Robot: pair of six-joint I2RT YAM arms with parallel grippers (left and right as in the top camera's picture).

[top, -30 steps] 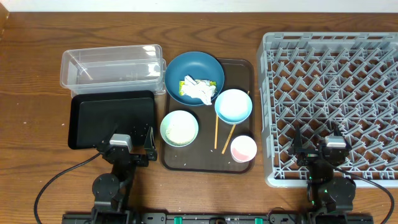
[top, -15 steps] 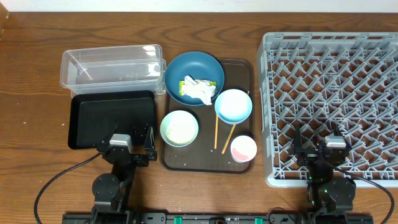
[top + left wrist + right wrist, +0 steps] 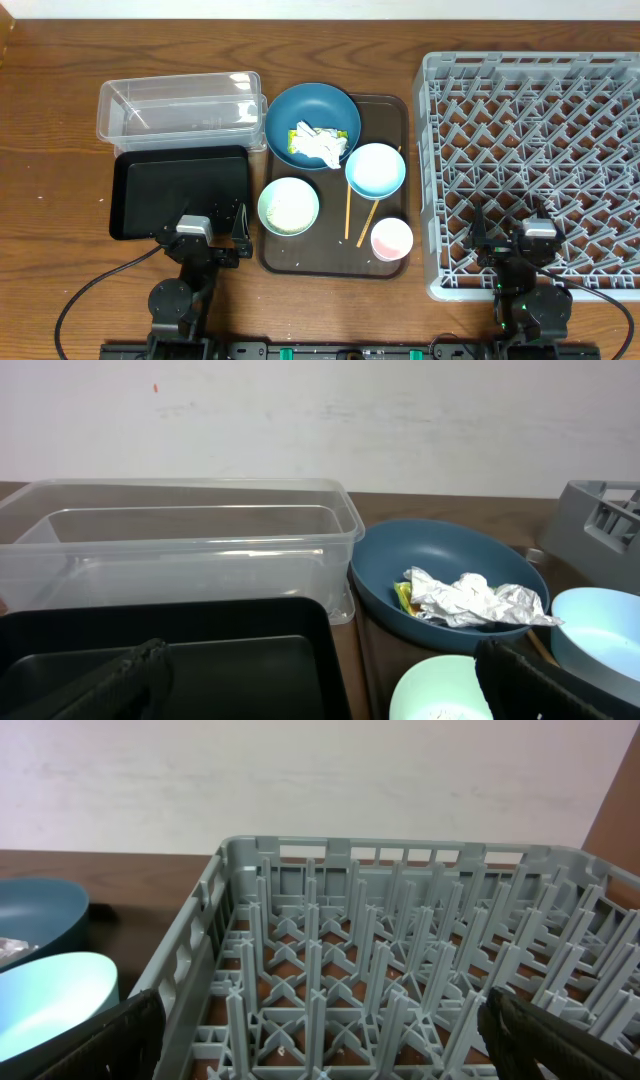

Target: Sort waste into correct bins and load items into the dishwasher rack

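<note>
Grey plastic rack fills your 3 o'clock side, with your right gripper spread wide at its near edge. At 12 o'clock a crumpled tissue and wrapper lie in the dark-blue bowl. Your left gripper, also spread wide, hovers at the black tray's near edge, around 9 o'clock.
</note>
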